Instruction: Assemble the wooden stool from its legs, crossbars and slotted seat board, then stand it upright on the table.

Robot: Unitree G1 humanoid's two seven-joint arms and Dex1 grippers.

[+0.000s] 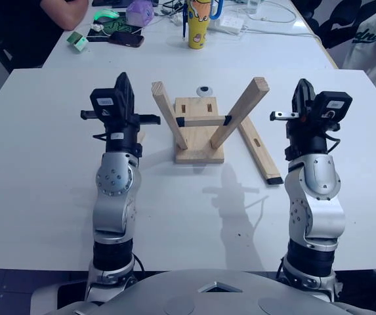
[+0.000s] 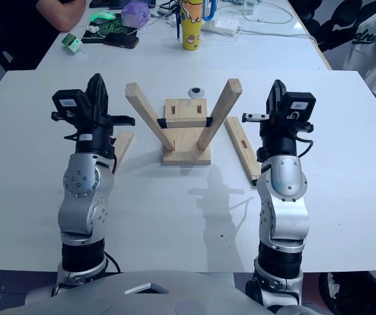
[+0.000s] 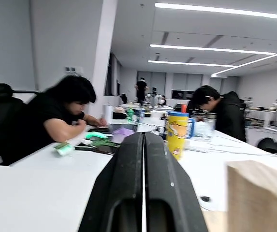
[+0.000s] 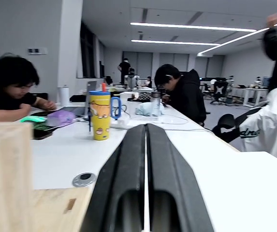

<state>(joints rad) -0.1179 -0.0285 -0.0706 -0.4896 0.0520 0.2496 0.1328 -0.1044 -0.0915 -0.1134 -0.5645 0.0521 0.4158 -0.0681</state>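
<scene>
The slotted seat board (image 1: 199, 149) lies flat mid-table. Two wooden legs, the left one (image 1: 168, 113) and the right one (image 1: 241, 111), rise from it and splay outward, joined by a crossbar (image 1: 204, 121) with black ends. A loose slotted wooden piece (image 1: 260, 152) lies on the table right of the board. Another wooden piece (image 2: 123, 147) lies partly hidden behind my left arm. My left gripper (image 1: 123, 80) is held roughly level left of the stool, shut and holding nothing. My right gripper (image 1: 302, 85) is held roughly level on the right side, also shut and holding nothing.
A round grommet (image 1: 205, 90) sits in the table just behind the seat board. On the far table stand a yellow cup (image 1: 198, 26), a dark phone (image 1: 126, 39) and a small green object (image 1: 77, 41). Bare white table (image 1: 194, 216) lies in front of the stool.
</scene>
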